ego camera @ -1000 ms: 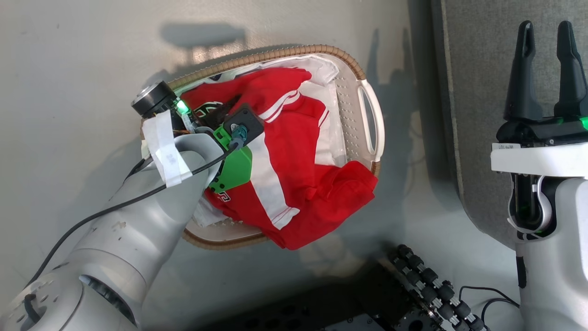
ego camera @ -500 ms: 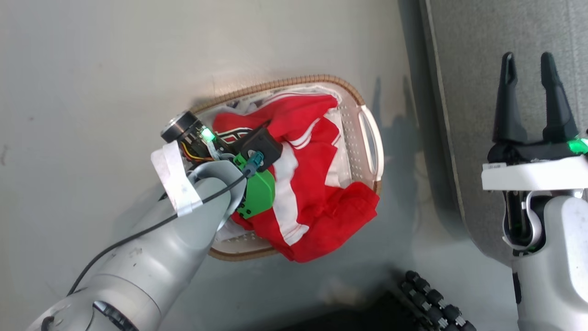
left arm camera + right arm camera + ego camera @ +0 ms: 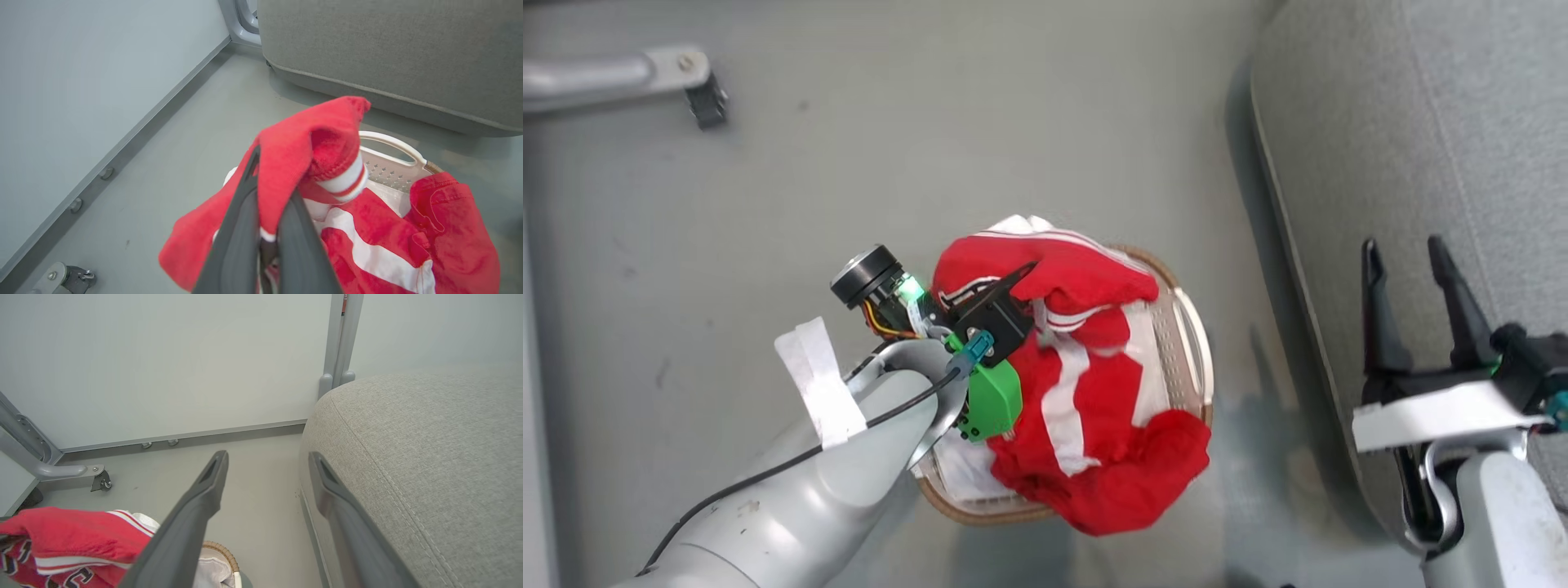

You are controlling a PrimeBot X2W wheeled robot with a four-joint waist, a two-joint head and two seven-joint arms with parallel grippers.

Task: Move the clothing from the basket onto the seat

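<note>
In the head view my left arm comes from the lower left and bends at the wrist over the basket (image 3: 1194, 327). My left gripper (image 3: 1017, 282) is closed on a fold of the clothing (image 3: 1094, 392). The held part stands above the basket. The rest lies inside it, and one red lump hangs over the rim on the side toward the seat (image 3: 1421, 122). A piece of the white liner (image 3: 960, 469) shows at the near end. The basket stands on the floor (image 3: 931, 147), beside the seat but apart from it. My right gripper (image 3: 1403, 245) hovers at the seat's edge, forearm upright, fingers pointing up the picture. A metal leg with a caster (image 3: 698, 90) is at the upper left.

The left wrist view gives the grip itself: my two fingers (image 3: 241, 228) are pressed together on red cloth, and a white-and-red cuff (image 3: 345, 179) hangs just beside them. Behind it I see a white loop handle (image 3: 392, 143) and the seat's seam.

The right wrist view shows my right fingers wide apart with nothing between them, one over the floor, one in front of the seat's rounded edge. It also shows the wall (image 3: 163, 355), a grey post (image 3: 339, 335), and block lettering (image 3: 77, 575) on the red cloth.
</note>
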